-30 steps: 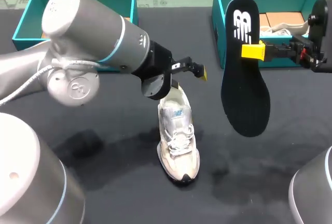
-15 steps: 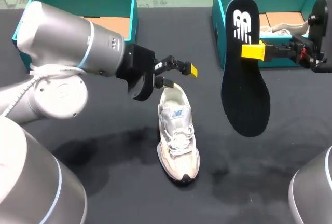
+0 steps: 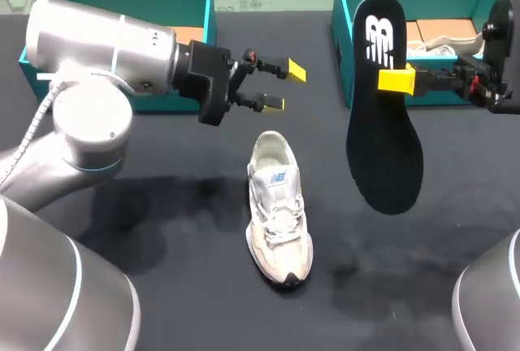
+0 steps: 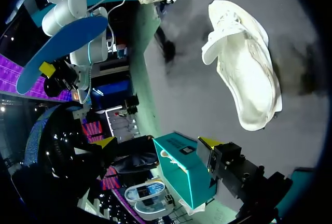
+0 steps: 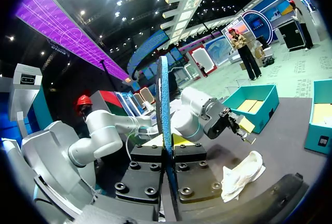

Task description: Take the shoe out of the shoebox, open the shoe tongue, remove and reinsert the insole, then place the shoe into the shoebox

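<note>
A white sneaker (image 3: 279,209) lies on the black table, toe toward the near edge; it also shows in the left wrist view (image 4: 244,73) and the right wrist view (image 5: 241,175). My left gripper (image 3: 278,88) hovers open beyond the shoe's heel, above the table, with nothing between its fingers (image 4: 157,142). My right gripper (image 3: 398,80) is shut on the black insole (image 3: 383,115), which hangs upright in the air in front of the right teal shoebox (image 3: 341,18). In the right wrist view the insole (image 5: 165,105) stands edge-on between the yellow tips (image 5: 166,146).
A second teal box (image 3: 49,10) stands at the back left behind my left arm, with brown paper inside. The right shoebox holds paper and a pale item. Black tabletop surrounds the shoe.
My left arm has pulled back from the shoe's heel, away and to the left, its gripper staying open. The right arm and insole have not moved.
</note>
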You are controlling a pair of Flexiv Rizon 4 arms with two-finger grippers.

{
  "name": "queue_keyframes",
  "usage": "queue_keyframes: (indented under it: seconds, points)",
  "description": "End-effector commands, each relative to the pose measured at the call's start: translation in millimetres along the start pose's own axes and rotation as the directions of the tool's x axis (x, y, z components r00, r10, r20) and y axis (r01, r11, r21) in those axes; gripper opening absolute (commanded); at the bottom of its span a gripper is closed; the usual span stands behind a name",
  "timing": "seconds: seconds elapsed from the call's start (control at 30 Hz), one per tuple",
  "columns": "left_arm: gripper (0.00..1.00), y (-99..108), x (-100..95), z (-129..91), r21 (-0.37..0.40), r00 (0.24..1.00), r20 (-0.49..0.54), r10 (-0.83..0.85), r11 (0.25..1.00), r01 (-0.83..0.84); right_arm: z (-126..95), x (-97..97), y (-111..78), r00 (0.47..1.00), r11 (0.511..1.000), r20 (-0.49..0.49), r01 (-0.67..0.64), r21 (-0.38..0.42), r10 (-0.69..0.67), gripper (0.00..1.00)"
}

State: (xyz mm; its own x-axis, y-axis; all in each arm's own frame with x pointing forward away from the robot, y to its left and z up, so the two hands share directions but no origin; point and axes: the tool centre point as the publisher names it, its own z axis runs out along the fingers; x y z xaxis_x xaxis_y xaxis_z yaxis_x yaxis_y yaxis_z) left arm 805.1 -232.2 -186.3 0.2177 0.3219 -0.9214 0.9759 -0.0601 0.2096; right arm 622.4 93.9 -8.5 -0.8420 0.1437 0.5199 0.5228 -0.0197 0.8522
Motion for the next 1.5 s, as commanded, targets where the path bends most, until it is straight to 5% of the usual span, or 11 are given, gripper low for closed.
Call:
queue_keyframes:
  seconds: [0.03, 0.3, 0.4, 0.7, 0.77, 1.23, 1.5]
  points:
    - [1.00, -1, 3.5, 4, -0.006, 0.998, 0.058, 0.004, 1.000, -0.003, -5, 8.8, -8.1, 1.000, 1.000, 0.021, -0.001, -0.011, 0.001, 0.00]
    - [1.00, 5, -6.0, 2, -0.030, 0.984, 0.158, -0.084, 0.996, 0.090, 3, -8.7, 5.5, 0.998, 0.998, 0.005, -0.057, 0.014, 0.057, 0.00]
    - [1.00, 9, -10.0, -5, -0.104, 0.984, 0.159, -0.083, 0.990, 0.100, 7, -26.6, 13.9, 0.995, 0.994, -0.002, -0.102, 0.024, 0.102, 0.00]
    - [1.00, 21, -16.1, -19, -0.127, 0.978, 0.170, -0.123, 0.981, 0.145, 21, -92.6, 37.4, 0.981, 0.979, -0.018, -0.191, 0.069, 0.193, 0.00]
    - [1.00, 22, -18.7, -21, -0.132, 0.977, 0.173, -0.126, 0.980, 0.150, 25, -108.9, 38.3, 0.975, 0.972, -0.007, -0.219, 0.083, 0.220, 0.00]
    - [1.00, 26, -21.1, -20, -0.100, 0.972, 0.174, -0.160, 0.979, 0.179, 25, -108.9, 38.3, 0.975, 0.972, -0.007, -0.219, 0.083, 0.220, 0.00]
    - [1.00, 25, -28.4, -19, -0.072, 0.967, 0.197, -0.162, 0.981, 0.179, 38, -167.9, 26.7, 0.908, 0.906, 0.027, -0.419, 0.056, 0.419, 0.00]
